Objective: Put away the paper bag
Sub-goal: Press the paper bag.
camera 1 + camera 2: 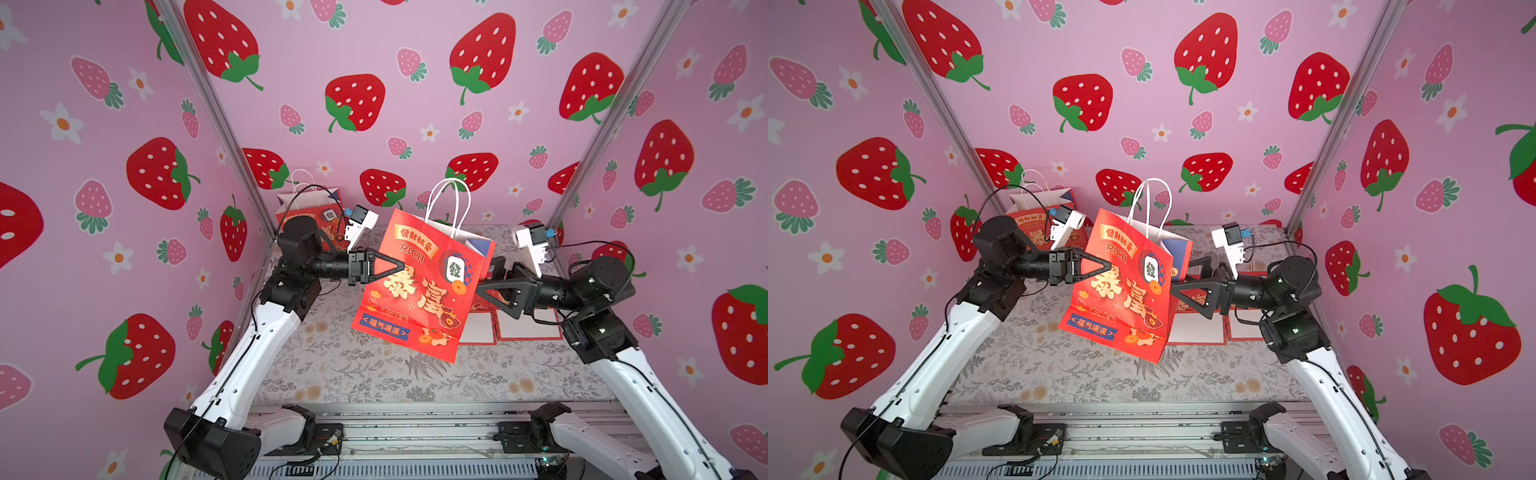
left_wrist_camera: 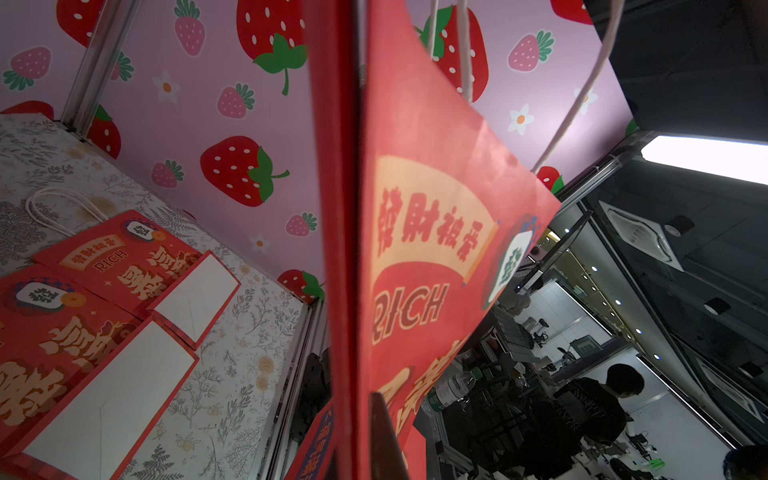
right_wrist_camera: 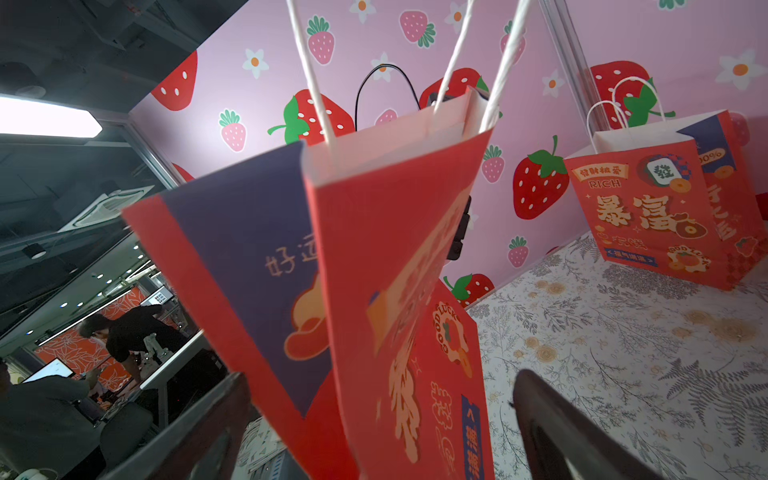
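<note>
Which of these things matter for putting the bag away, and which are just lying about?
In the job: raised paper bag, left gripper shut on its edge, right gripper open.
Lying about: upright bag in the far corner, flat bags on the table.

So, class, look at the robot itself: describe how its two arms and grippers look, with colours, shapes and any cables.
The left arm and right arm have white shells with black joints and bases. The left gripper and right gripper are matte black, each finger a hollow triangular frame. Each wrist carries a white camera housing with a blue connector, and thin black cables run along the arms.
</note>
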